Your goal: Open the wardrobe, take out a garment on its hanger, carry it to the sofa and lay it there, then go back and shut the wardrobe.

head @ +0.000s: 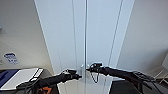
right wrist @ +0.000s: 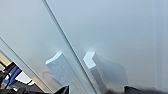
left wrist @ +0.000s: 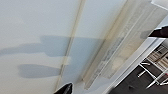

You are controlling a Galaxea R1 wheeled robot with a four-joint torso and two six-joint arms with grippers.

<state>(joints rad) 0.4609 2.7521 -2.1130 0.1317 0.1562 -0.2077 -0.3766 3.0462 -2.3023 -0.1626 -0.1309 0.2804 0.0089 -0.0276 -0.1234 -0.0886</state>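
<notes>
Wardrobe (head: 85, 37) fills the middle of the head view, straight ahead of the robot — both full-height doors shut, thin centre seam between them. Plain white walls either side. Left gripper (head: 79, 75) sits just beside the seam on the left door, low down; right gripper (head: 88, 68) is just beside it on the right door. Finger state on both: cannot tell, tips too dark and blurred against the panel.

Handles (right wrist: 75, 72) show in the right wrist view — a pair of small white blocky pulls, squared edges, one on each side of the seam and close together. They stand proud of the door and look rigid — probably painted wood or plastic.

Handling judgement: door panels look smooth, flat, semi-gloss, stiff — nothing to grab on the face itself, pads would likely slip. The handles are the only sensible hold; pinch across a pull's flat sides. Doors probably light and hinged at the outer edges, so they should swing outward on an arc rather than pull straight.

Left wrist view: same flat white panel with soft shadows across it.
</notes>
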